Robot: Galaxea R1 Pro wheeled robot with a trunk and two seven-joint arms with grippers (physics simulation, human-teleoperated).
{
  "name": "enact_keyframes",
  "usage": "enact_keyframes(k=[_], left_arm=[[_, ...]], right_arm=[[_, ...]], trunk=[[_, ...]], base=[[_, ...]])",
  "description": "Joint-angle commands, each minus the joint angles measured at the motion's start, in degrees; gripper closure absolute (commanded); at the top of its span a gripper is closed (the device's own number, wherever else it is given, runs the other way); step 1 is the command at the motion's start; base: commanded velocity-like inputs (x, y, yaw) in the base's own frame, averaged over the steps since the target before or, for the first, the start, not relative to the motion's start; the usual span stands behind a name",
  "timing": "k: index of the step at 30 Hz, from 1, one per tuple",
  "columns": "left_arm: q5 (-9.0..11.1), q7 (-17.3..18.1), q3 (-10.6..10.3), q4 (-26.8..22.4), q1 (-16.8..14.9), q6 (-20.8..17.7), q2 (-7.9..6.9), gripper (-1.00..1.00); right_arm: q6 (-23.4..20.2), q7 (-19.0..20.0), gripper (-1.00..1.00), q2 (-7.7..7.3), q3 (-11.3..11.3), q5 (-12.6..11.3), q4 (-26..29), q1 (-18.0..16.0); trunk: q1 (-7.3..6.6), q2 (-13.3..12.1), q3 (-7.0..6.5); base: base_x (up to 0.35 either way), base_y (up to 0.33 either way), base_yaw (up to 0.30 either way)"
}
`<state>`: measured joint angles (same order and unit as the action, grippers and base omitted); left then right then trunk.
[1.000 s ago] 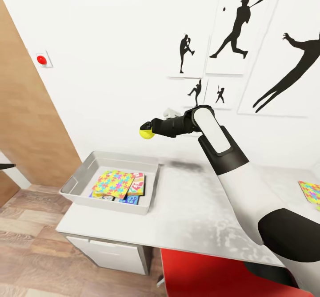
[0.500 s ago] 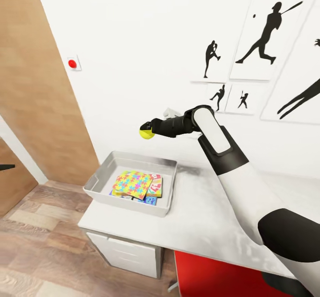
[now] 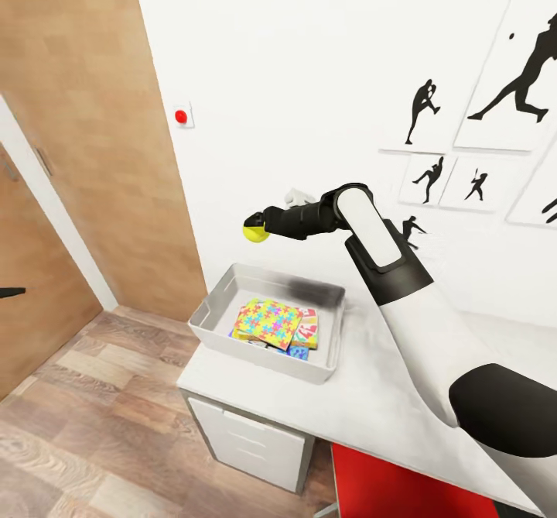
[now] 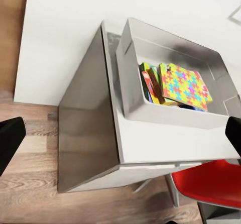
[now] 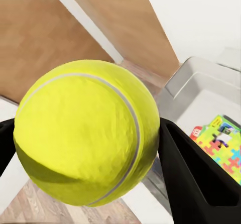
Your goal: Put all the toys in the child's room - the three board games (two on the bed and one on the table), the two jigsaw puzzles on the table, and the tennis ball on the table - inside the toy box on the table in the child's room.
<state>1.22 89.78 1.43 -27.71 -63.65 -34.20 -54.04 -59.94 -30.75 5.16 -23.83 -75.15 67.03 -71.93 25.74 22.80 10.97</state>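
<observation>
Head view shows the right gripper (image 3: 255,228) near the middle of the frame, closed around the tennis ball (image 3: 253,232). The ball hangs in the air, up and a bit left of the toy box (image 3: 267,350), not touching it. The toy box sits on the left end of the table (image 3: 371,394), lower middle of the frame. A jigsaw puzzle (image 3: 268,323) lies on top inside it, with a board game (image 3: 306,329) beside and partly under it. In the left wrist view, the left gripper (image 4: 120,133) has its two black fingers (image 4: 10,138) far apart at the frame's edges, holding nothing. A red chair (image 3: 402,487) peeks out at the bottom.
</observation>
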Motion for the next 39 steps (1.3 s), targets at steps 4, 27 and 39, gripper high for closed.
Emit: enact_keyframes(k=[4, 27, 39], left_arm=[[-0.1, 0.2, -0.1, 0.0, -0.1, -0.6, -0.02, -1.0], [-0.3, 0.2, -0.2, 0.0, -0.1, -0.3, 0.53, -1.0], [-0.3, 0.2, -0.3, 3.4, -0.1, -0.3, 2.19, -1.0]], right_arm=[[-0.1, -0.7, 1.0, -0.11, 0.1, -0.7, 0.1, -0.1], [-0.1, -0.7, 1.0, -1.09, 1.2, -0.6, 15.0, 10.9], [-0.1, -1.2, 1.0, -1.95, 4.9, 1.6, 18.5, 19.0]], trunk=[[0.04, 0.1, -0.19], [0.04, 0.1, -2.3], [0.04, 0.1, -3.45]], base=[[0.0, 0.006, 0.178], [0.0, 0.0, 0.055], [0.001, 0.0, 0.0]])
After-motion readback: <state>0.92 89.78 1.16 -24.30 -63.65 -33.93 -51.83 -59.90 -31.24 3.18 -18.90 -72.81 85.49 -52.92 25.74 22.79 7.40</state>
